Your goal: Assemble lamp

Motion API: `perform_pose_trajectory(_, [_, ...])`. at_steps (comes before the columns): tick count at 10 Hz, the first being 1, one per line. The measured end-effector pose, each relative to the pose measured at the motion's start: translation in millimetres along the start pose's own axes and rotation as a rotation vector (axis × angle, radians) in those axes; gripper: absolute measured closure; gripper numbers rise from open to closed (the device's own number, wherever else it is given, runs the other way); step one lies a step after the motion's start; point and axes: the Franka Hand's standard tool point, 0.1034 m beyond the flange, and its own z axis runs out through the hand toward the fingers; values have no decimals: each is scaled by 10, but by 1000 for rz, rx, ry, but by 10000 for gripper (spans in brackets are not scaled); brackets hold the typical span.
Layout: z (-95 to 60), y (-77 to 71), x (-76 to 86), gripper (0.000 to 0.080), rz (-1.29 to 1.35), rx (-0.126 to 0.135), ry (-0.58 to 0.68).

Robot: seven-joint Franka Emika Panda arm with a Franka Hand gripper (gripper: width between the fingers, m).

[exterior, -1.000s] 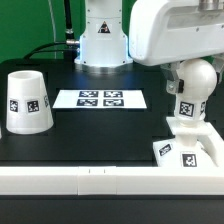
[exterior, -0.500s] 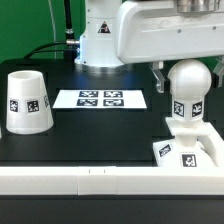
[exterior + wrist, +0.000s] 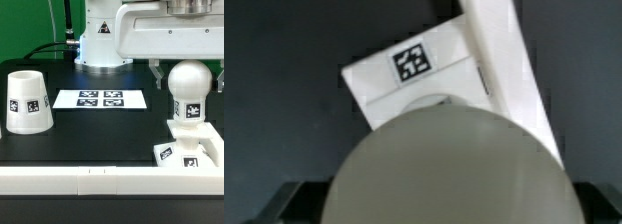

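Running along the near edge of the black table [image 3: 100,135] is a white rail [image 3: 90,181], and the lamp's flat square base [image 3: 207,147] lies just behind it at the exterior view's right, two tags on its near side. The bulb [image 3: 188,80] stands upright on that base, round head on top and a tag on its stem. The gripper [image 3: 187,72] hangs over the bulb's head with its jaws open: the one dark finger [image 3: 157,72] that shows plainly stands just beside the head, with a gap between them. From the wrist view the bulb's rounded head [image 3: 446,165] fills the foreground, with the tagged base [image 3: 420,75] below it. Farther back at the exterior view's left, well apart, the shade [image 3: 27,100] sits on the table, narrow end up. Beyond it the marker board [image 3: 100,99] lies flat before the arm's white pedestal [image 3: 103,40].
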Motion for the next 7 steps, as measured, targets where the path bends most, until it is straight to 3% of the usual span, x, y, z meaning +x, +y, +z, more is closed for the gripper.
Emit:
perform_pose_trajectory(5, [5,-2,-6,219,272,25,-26])
perform_pose_trajectory(7, [8,-11,-14,122,263,26,-27])
